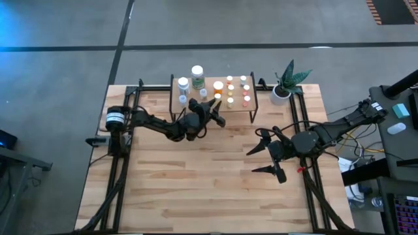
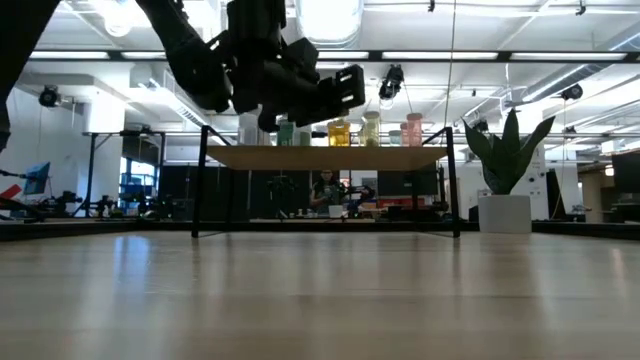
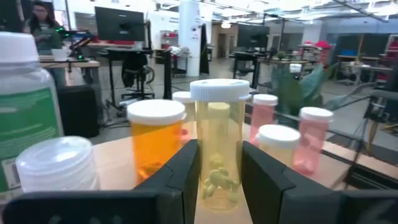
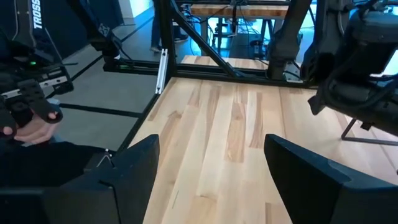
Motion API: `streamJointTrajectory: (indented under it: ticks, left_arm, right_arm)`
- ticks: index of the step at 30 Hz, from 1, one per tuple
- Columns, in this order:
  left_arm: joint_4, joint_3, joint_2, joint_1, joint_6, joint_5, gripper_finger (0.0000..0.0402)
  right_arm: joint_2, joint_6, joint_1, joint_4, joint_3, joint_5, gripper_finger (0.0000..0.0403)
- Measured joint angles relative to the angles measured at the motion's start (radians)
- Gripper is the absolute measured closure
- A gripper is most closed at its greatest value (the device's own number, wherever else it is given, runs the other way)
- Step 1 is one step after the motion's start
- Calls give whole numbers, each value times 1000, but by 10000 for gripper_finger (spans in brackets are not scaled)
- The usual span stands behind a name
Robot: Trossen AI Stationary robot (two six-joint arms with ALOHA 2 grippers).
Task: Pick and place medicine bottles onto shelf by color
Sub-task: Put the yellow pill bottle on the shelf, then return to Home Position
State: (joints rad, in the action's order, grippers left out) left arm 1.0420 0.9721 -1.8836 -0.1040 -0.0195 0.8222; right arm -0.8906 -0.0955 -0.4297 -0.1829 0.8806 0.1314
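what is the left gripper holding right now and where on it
The left gripper holds a clear yellow-tinted bottle by the sides of its body, below the white cap. The right gripper holds nothing.

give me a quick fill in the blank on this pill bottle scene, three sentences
1. The left gripper is shut on a clear pale yellow pill bottle with a ____ cap.
2. The small wood-topped black-legged shelf stands beside a potted ____.
3. The right gripper hangs over the table with fingers ____.

Missing words: white; plant; open
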Motion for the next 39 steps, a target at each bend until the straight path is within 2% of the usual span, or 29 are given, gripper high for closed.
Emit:
streamJointTrajectory:
  ticks: [21,26,39]
  left_arm:
    - [1,64,-109,-9,0,27,319]
    - [-8,59,-110,-12,1,72,316]
    - [-54,62,-108,-13,3,76,241]
  right_arm:
    - [0,1,0,-1,0,0,124]
    - [0,2,0,-3,0,0,124]
    - [0,-7,0,-3,0,0,124]
